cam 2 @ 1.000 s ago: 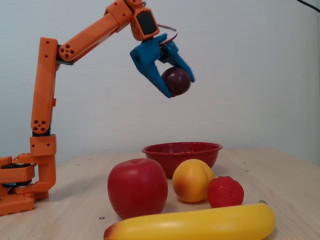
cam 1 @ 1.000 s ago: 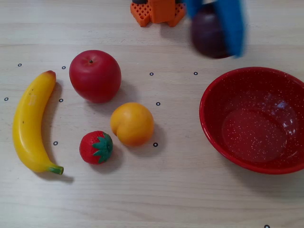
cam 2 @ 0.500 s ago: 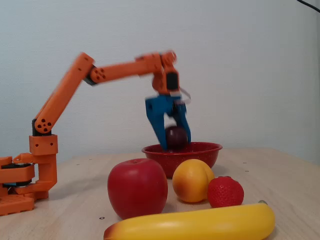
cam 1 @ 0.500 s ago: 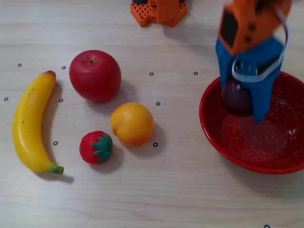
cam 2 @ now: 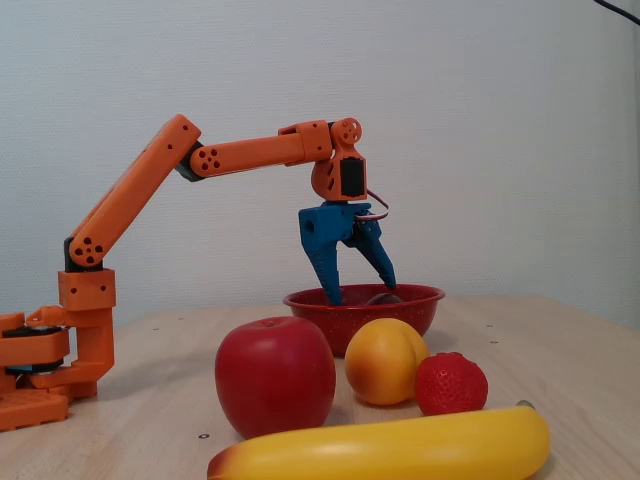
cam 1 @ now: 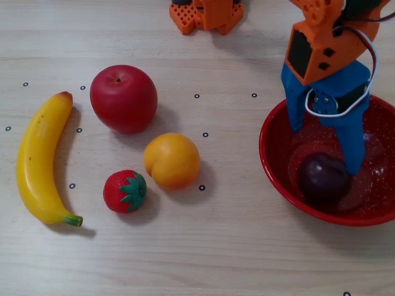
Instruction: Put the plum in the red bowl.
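Note:
The dark purple plum (cam 1: 323, 177) lies inside the red speckled bowl (cam 1: 276, 161) at the right of a fixed view. In the other fixed view only its top (cam 2: 383, 297) shows over the bowl's rim (cam 2: 400, 314). My blue gripper (cam 1: 324, 147) is open and hangs over the bowl, with its fingertips dipping below the rim (cam 2: 361, 291). One finger (cam 1: 352, 154) stands just beside the plum's right edge and the other (cam 1: 295, 111) is near the bowl's far left wall. The jaws do not hold the plum.
On the table left of the bowl are a red apple (cam 1: 123, 98), an orange peach-like fruit (cam 1: 172, 161), a strawberry (cam 1: 124, 191) and a banana (cam 1: 40, 157). The arm's orange base (cam 1: 207, 13) stands at the far edge.

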